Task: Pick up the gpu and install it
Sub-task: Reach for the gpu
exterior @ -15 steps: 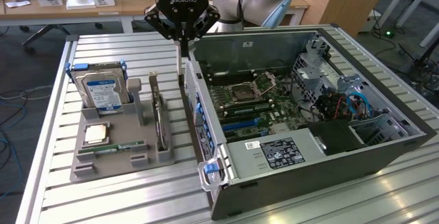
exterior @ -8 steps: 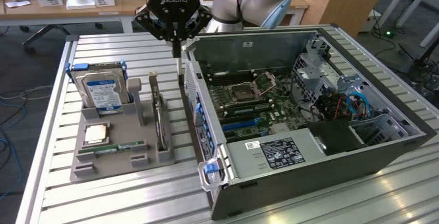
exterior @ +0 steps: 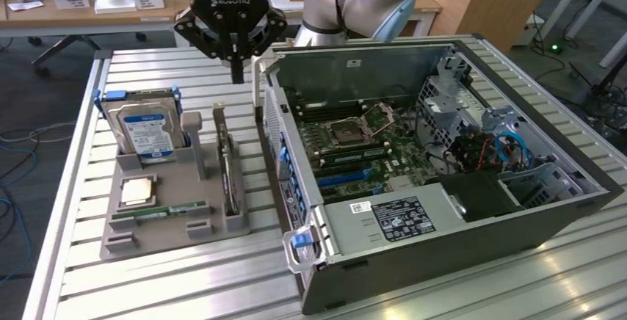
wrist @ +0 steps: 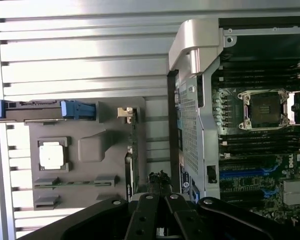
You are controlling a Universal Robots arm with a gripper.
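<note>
The gripper (exterior: pixel 236 75) is seen above the slatted table (exterior: pixel 147 283), over the far end of the grey tray (exterior: pixel 172 243) and just beside the open computer case (exterior: pixel 353 70). Its fingers are drawn narrow together and nothing is held between them. The gpu (exterior: pixel 227 169) (wrist: pixel 132 150) is found standing on edge in the tray slot nearest the case, apart from the fingertips. A hard drive (exterior: pixel 145 131), a processor (exterior: pixel 137 190) and a memory stick (exterior: pixel 161 211) are noted in the same tray.
</note>
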